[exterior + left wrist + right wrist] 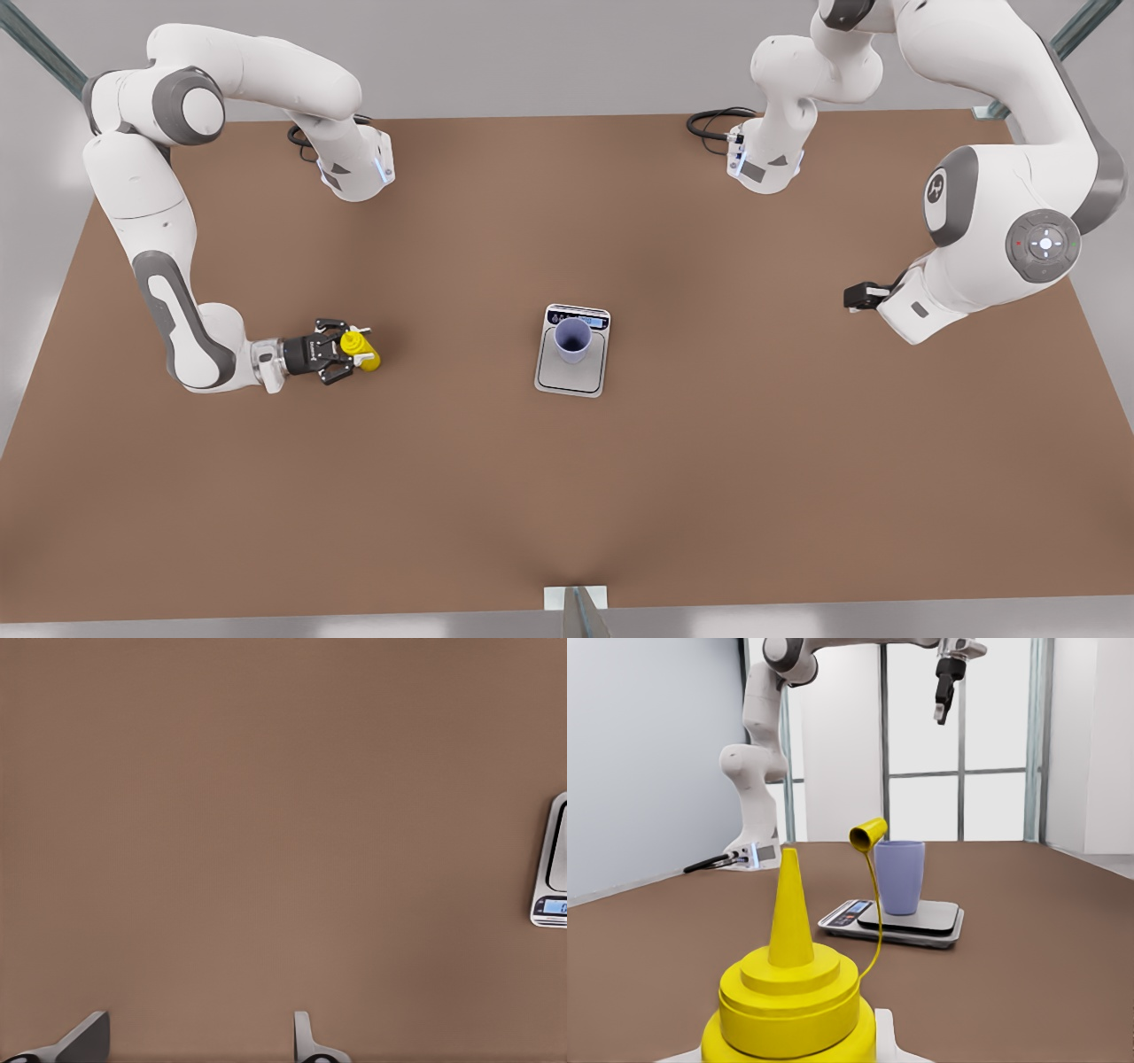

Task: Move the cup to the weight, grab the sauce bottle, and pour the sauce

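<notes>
The lavender-blue cup stands upright on the silver-grey weight at mid-table; the right wrist view shows the cup on the weight too. Near the front view's left, the yellow sauce bottle stands on the table. My right gripper is open, level with the table, a finger on either side of the bottle. The bottle fills the near part of the right wrist view, its cap hanging off a thin tether. My left gripper waits open at the front view's right, over bare table.
The brown table is wide and bare around the weight, whose edge with its lit display shows in the left wrist view. Both arm bases with cables stand at the far edge. A small bracket sits at the near edge.
</notes>
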Controlling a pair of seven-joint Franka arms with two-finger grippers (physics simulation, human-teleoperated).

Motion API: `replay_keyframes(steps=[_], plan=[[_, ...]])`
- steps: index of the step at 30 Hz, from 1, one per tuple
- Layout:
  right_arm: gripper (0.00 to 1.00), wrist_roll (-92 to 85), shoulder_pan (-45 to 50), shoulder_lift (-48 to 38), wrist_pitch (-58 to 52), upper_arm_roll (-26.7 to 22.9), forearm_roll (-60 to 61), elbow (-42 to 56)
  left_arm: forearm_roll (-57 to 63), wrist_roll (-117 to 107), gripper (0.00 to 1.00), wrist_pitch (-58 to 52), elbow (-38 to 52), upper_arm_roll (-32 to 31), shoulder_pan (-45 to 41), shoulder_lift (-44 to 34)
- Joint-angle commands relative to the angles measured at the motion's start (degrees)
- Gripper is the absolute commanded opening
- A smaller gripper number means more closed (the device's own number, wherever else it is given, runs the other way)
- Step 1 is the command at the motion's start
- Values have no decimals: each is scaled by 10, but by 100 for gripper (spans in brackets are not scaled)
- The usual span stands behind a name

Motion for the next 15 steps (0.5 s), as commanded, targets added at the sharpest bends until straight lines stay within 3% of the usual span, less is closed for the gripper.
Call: replay_keyframes(steps=[1,11,13,15], plan=[[52,0,0,0,0,0,1,0,0,0,100,0,0,0,0,0],[54,-12,1,5,2,-6,1,0,0,0,100,0,0,0,0,0],[64,-11,0,5,2,-8,1,0,0,0,100,0,0,0,0,0],[85,-9,0,5,2,-8,1,0,0,0,100,0,0,0,0,0]])
